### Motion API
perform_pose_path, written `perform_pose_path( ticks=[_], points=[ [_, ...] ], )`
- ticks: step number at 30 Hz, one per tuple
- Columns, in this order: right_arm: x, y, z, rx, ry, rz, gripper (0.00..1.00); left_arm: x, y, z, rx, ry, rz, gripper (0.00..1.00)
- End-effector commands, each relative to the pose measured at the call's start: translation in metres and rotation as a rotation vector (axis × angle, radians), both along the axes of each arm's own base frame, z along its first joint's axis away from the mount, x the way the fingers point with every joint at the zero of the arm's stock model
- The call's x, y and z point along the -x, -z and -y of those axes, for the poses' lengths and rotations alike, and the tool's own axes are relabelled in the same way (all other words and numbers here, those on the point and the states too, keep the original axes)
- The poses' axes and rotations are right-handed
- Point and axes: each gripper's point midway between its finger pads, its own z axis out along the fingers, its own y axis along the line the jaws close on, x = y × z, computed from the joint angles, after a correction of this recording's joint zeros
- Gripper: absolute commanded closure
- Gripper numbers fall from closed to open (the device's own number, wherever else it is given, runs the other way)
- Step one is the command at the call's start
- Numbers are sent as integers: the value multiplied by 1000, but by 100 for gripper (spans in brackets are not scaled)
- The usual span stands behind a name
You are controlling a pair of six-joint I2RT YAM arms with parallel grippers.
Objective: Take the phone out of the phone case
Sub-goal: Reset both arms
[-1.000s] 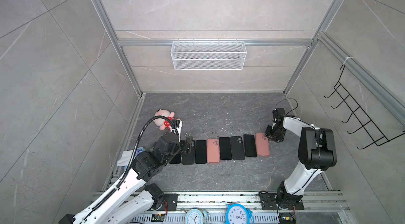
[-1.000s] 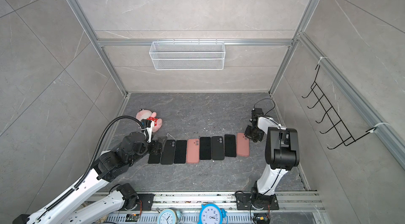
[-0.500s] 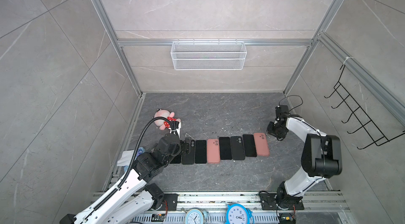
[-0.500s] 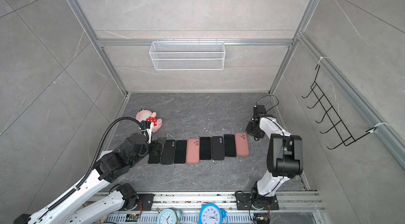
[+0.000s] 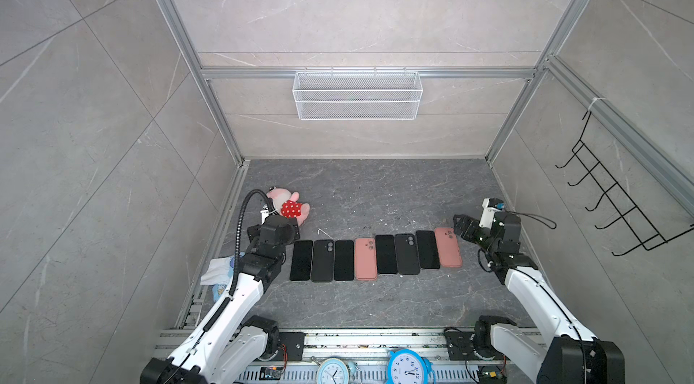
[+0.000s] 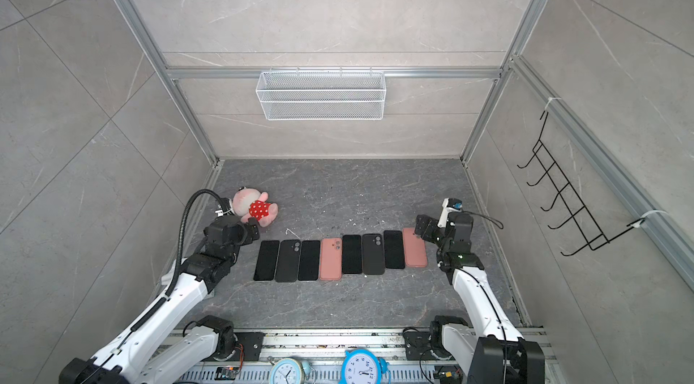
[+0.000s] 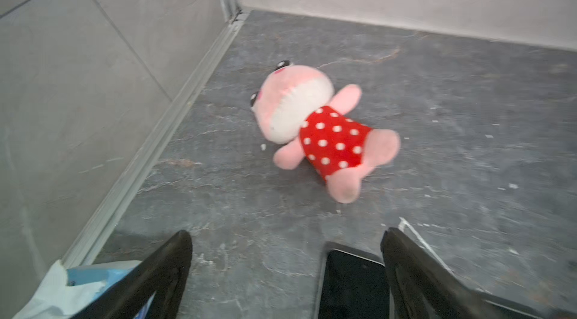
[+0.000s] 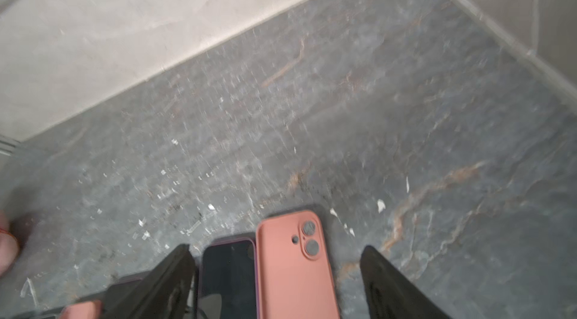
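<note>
1. The pink phone case [image 5: 448,247] lies flat, camera holes up, at the right end of a row of eight across the lower centre of both top views. The black phone [image 5: 427,249] lies just beside it on the left, screen up and out of the case.
2. My right claw [image 5: 459,229] was nearly shut at the case's upper edge a second ago. Now it stands wide and empty, drawn back just right of the case.
3. My left claw [image 7: 287,231] has widened too. It holds nothing and hovers near the plush toy, clear of the leftmost phone [image 7: 352,280].
4. A plush toy [image 5: 289,207] lies on the desk [image 5: 375,194], centre left.
5. I judge the release done and this pair separated.
</note>
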Motion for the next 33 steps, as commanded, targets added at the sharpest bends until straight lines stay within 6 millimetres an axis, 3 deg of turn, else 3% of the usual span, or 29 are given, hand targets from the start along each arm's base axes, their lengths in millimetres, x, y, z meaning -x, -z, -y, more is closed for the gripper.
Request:
perform_pose_path(
  ticks=[1,8,13,15,18,21,26,33],
  points=[
    [-23,-33,1,37,-11,186,1,-21,-6,-6,-61,31,98,2],
    [-28,-29,3,168,14,276,0,-31,32,-22,-103,45,82,2],
    [-24,-3,-5,307,4,324,0,-48,45,-8,-74,156,185,1],
    [-23,-9,-12,364,-13,381,0,-58,47,1,-83,222,186,2],
    [-38,4,-23,391,-64,332,0,-72,59,-6,-81,207,167,3],
    [-50,22,-24,402,-66,261,0,-73,69,-11,10,238,151,3],
    [-61,33,-10,351,-20,211,0,-76,74,-13,60,260,137,1],
    [-60,33,-8,355,-22,206,0,-76,74,-14,62,258,136,1]
  ],
)
